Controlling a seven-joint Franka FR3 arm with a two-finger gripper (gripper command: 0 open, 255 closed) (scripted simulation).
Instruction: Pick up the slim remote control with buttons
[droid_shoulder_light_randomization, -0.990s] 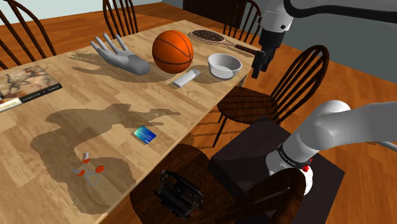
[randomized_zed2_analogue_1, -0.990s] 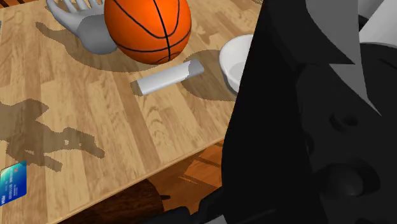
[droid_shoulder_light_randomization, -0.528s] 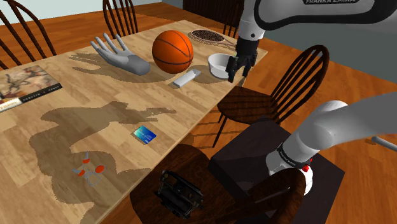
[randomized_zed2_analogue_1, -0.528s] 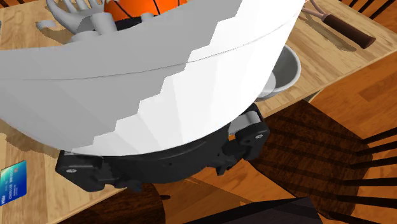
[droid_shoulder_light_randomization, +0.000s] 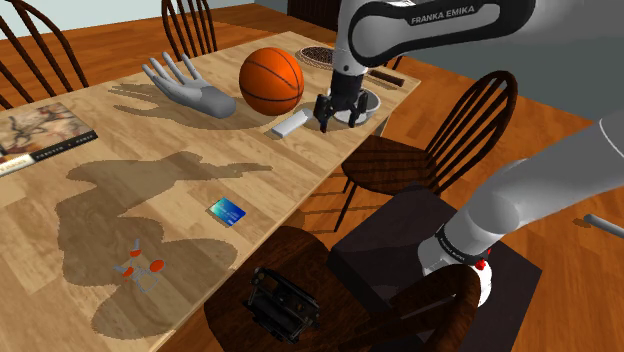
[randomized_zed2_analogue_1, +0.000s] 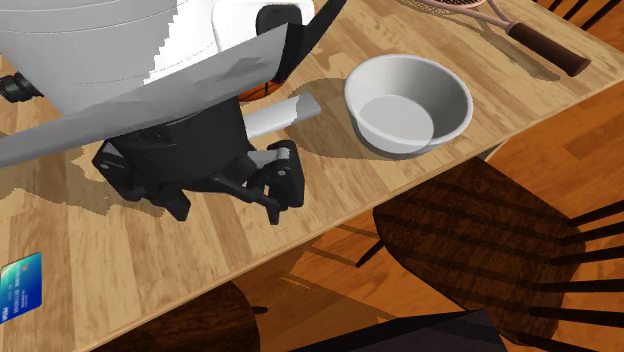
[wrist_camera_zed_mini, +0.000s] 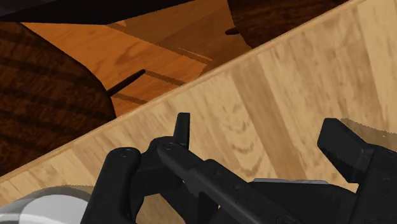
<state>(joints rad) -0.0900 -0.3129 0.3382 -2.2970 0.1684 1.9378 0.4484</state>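
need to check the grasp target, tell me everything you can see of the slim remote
The remote is a slim, plain light-grey bar; no buttons can be made out. It lies flat and slanted on the wooden table, between the basketball and the white bowl. Only the table seems to touch it. The open gripper hangs close by its bowl-side end, not clasping it.

The light wooden plank tabletop (droid_shoulder_light_randomization: 120, 135) carries a grey model hand (droid_shoulder_light_randomization: 190, 88), an orange basketball (droid_shoulder_light_randomization: 271, 80) and, just beside the ball, a slim pale grey remote control (droid_shoulder_light_randomization: 293, 123). Also on it are a round white bowl (randomized_zed2_analogue_1: 440, 80), a dark-strung racket (droid_shoulder_light_randomization: 318, 53), a picture-covered book (droid_shoulder_light_randomization: 40, 132), a blue card (droid_shoulder_light_randomization: 228, 211) and a small orange-and-grey object (droid_shoulder_light_randomization: 140, 268).
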